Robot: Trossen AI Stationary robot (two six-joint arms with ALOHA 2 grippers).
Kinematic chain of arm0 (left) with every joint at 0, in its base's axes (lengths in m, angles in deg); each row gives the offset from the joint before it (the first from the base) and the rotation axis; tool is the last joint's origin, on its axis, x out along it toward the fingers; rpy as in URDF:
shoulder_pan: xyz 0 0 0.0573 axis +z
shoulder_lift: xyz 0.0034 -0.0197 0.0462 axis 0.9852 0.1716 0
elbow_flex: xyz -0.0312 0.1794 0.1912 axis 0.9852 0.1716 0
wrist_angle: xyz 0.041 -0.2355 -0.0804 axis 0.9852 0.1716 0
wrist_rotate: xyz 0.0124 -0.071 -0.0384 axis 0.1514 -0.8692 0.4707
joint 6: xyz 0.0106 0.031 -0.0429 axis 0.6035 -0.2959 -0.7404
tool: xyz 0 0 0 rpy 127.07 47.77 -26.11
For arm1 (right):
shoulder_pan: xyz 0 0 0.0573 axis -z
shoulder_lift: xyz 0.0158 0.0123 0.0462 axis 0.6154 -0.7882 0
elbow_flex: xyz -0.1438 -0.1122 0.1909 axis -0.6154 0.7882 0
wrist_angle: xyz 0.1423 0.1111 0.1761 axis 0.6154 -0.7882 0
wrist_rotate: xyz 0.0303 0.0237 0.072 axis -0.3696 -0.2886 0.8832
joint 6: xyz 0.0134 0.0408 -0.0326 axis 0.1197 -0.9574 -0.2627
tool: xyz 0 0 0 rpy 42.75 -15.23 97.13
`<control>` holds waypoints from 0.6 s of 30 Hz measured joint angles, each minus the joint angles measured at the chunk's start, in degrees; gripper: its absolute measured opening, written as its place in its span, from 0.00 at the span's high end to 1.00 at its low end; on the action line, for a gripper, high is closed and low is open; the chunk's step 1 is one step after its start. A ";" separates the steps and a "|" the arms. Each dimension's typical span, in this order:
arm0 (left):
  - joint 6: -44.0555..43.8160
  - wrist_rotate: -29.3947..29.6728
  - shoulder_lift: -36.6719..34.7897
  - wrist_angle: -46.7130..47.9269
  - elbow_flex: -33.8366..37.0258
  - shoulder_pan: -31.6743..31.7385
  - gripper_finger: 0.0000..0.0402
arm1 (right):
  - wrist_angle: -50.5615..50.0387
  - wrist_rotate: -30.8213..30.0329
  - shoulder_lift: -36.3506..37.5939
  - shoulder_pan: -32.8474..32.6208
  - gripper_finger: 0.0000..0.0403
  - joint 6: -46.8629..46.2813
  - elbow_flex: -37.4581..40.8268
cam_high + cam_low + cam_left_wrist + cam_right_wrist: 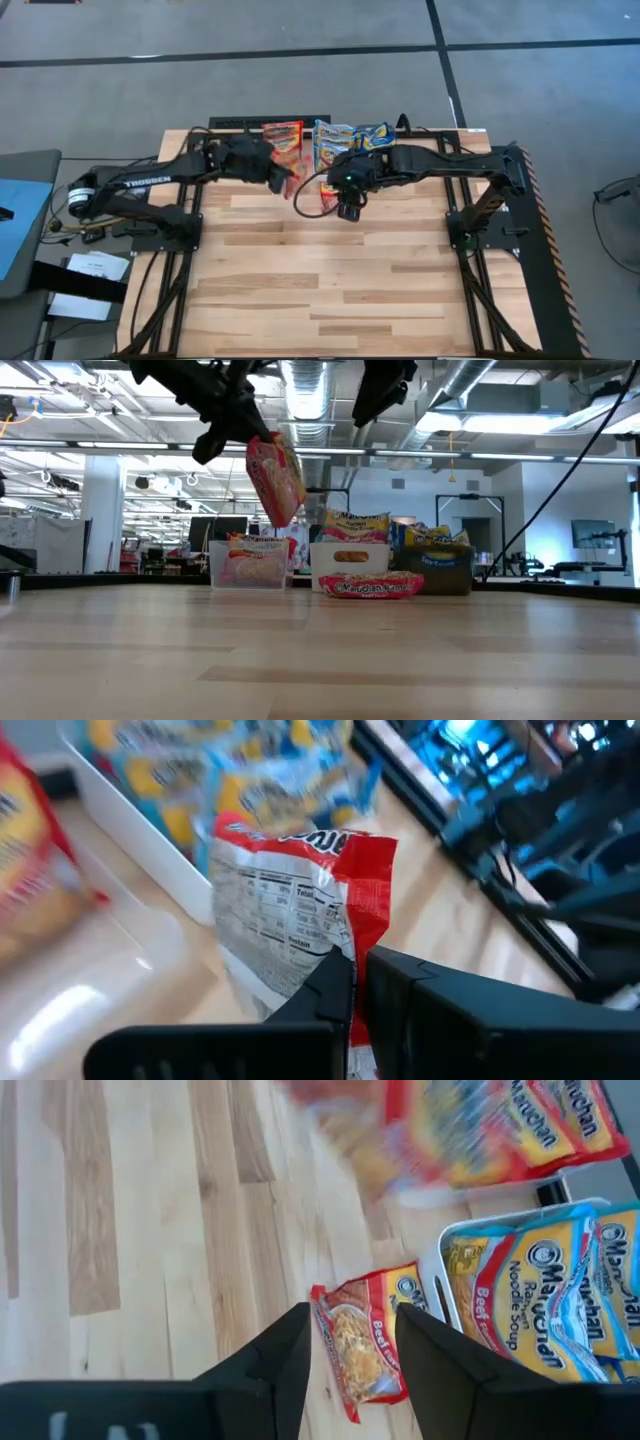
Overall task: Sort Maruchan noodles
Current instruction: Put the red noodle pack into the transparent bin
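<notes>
Left gripper [352,982]: jaws clenching a red-banded yellow plastic ramen packet [274,477], hanging tilted above the wooden surface [330,290] | Right gripper [350,1342]: jaws standing released, hovering over a second red-banded packet [366,1338] lying flat just beside the white bin [350,564] of blue-banded packets [545,1295]

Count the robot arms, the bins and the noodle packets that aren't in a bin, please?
Robot arms: 2, left arm and right arm
Bins: 3, clear bin, white bin, dark-grey bin
Noodle packets outside bins: 2, red packet held up by the left gripper, beef packet lying on the table
Total: 7
</notes>
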 joint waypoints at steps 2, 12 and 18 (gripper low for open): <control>2.07 -0.01 -1.24 0.02 0.00 2.59 1.00 | -0.07 -0.01 -0.09 0.00 0.58 0.00 0.02; 13.85 -1.55 -2.48 0.70 0.02 16.16 1.00 | 0.59 -0.10 -0.12 2.61 0.58 1.05 0.04; 14.67 -8.38 -2.43 0.03 1.71 23.57 1.00 | 1.12 -0.11 -0.12 5.04 0.58 1.01 0.04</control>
